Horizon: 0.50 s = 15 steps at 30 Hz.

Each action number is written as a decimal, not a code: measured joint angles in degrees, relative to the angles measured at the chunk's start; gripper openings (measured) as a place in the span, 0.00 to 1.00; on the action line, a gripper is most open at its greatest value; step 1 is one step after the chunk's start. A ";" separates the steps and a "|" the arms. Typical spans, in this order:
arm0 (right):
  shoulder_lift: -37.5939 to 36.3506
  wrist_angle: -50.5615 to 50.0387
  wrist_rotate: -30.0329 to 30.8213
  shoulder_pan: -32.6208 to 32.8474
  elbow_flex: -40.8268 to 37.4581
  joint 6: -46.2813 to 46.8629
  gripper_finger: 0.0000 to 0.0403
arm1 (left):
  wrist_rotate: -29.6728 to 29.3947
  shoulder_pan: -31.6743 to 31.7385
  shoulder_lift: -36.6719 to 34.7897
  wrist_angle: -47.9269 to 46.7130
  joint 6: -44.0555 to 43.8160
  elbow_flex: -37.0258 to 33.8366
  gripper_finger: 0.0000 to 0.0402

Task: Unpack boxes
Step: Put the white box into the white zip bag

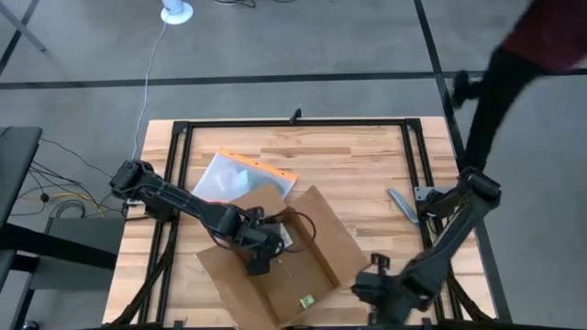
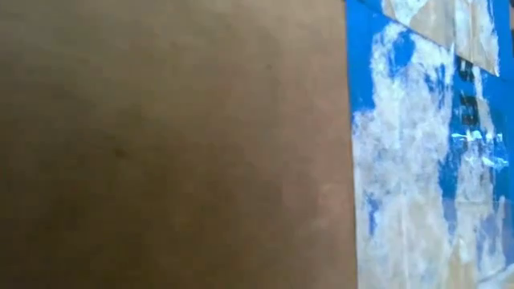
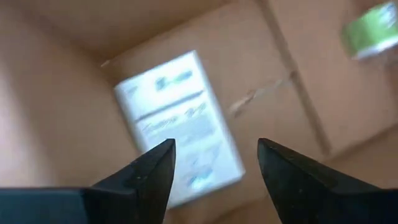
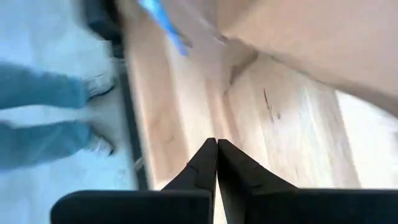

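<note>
wooden table [image 1: 367, 156] carries the open cardboard box [image 1: 316, 240] near its front-middle edge, flaps spread, prob so an arm can get in from above; clear orange-edged pouch [image 1: 240, 174] lies just behind the box, touching it; left gripper [image 3: 212, 163] is down inside the box w/ fingers spread, holding nothing, poised over a white packet [image 3: 177, 124] on the box floor, likely next to come out; right gripper [image 4: 216, 163] waits at the table's front right corner, fingers pressed together, empty; a person's legs [image 4: 43, 115] show beyond the table.

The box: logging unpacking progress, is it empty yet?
Not empty: inside the open box, a white packet lies below the open left gripper.
</note>
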 joint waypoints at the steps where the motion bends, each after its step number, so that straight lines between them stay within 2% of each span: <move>1: -0.95 -2.62 0.00 0.41 2.72 -0.45 0.00 | -0.19 0.06 -0.45 -2.48 1.12 0.84 0.53; 6: -4.30 -7.49 2.53 -2.01 15.86 -8.94 0.00 | -6.39 0.09 -4.94 -9.81 7.67 3.20 0.53; 11: -1.02 -3.37 3.50 -15.62 20.26 -22.43 0.00 | -16.23 0.12 -14.04 -11.19 11.61 0.15 0.53; 15: 2.49 8.58 -2.40 -25.31 20.68 -30.93 0.00 | -18.65 0.81 -23.57 -10.84 11.14 -4.41 0.53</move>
